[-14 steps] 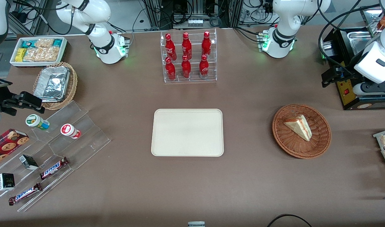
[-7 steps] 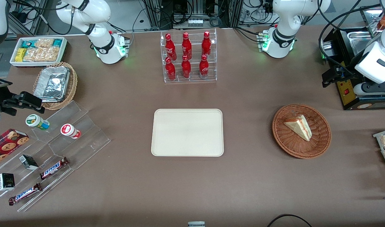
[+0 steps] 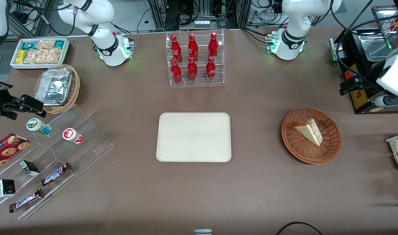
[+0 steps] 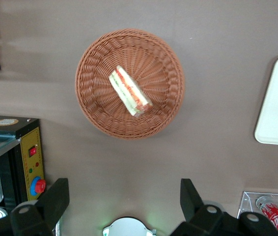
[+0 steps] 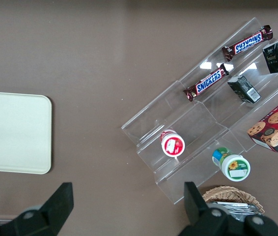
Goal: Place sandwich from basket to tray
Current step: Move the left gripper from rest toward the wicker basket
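Left wrist view shows the pincer spread apart, high above the surface, with the sandwich in the basket, tray at the basket's nine o'clock from the front.

gripper shifted toward working arm's table end, slightly lower.

The sandwich is laid in the basket. The basket is set on the table at three o'clock from the tray, well apart from it. A bottle rack is placed at twelve o'clock from the tray. The gripper, fingers spread, is held above the table at one o'clock from the basket.
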